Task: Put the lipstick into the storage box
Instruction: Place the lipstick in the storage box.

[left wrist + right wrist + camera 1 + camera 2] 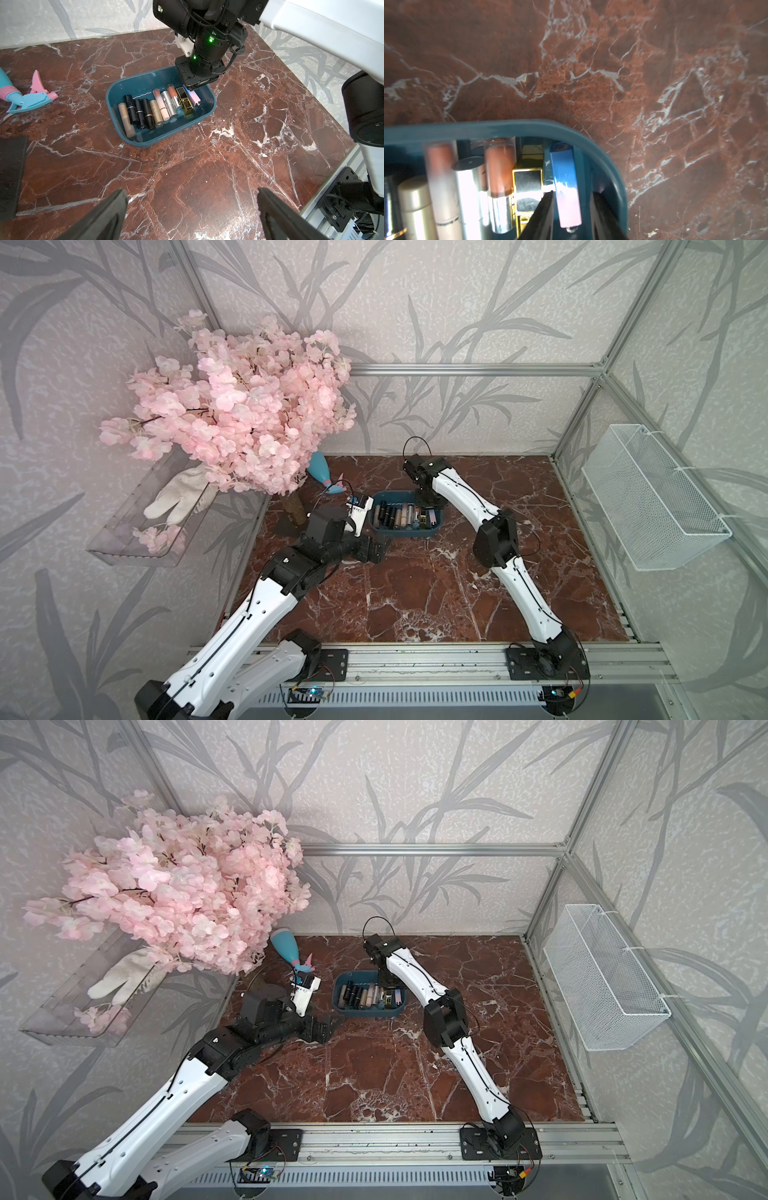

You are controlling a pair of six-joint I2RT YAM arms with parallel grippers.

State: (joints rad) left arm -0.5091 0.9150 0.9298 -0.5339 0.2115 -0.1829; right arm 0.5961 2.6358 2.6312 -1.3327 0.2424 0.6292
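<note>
Tabletop: red-brown marble-pattern tabletop (415,597) with white veins, set inside an aluminium frame.
Left claw: the left claw (191,192) is spread wide and empty. It is over bare tabletop by the near-left corner of the box and does not touch it.
Storage box: shallow dark teal plastic storage box (145,143), a rounded rectangle with a thick rim. It sits flat about mid-width, closer to the far edge than the near edge.
Box contents: a row of lipstick tubes (145,112) in black, beige, silver and gold lies side by side on the box floor.
Lipstick: the pink-to-blue square-section lipstick (566,187) is inside the storage box at its right end, just beside a gold-and-black square tube (186,101).
Right claw: the right claw (572,194) points down into the box's right end with its jaws partly apart, astride the lipstick. A teal gap shows between the lipstick and each finger, so it is not clamped.
Spray bottle: a blue-and-pink plastic spray bottle (322,472) lies on its side toward the far-left corner, apart from the box.
Blossom tree: an artificial pink blossom tree (241,406) stands by the left edge, in the far half.
Side walls: a clear acrylic tray (124,547) on the left wall holds a white glove (178,497). A white wire-mesh basket (652,506) hangs on the right wall.
</note>
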